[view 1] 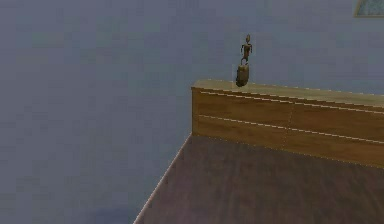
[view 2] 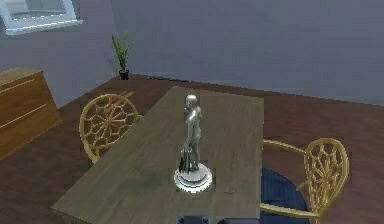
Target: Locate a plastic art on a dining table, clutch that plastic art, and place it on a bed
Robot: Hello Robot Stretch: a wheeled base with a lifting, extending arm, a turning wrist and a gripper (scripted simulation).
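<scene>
A silvery statuette (view 2: 191,145) of a standing figure on a round base stands upright on a long wooden dining table (view 2: 230,115), toward the table's near end. In the forward view a small dark figurine (view 1: 244,62) stands on top of a low wooden cabinet (view 1: 290,120) against the blue-grey wall.
Wicker-backed chairs stand on either side of the table, one on the left (view 2: 108,122) and one on the right (view 2: 322,172). A potted plant (view 2: 123,58) sits by the far wall to the right of a window (view 2: 40,14). A wooden cabinet (view 2: 22,105) stands at the arm side view's left edge. The floor is dark wood.
</scene>
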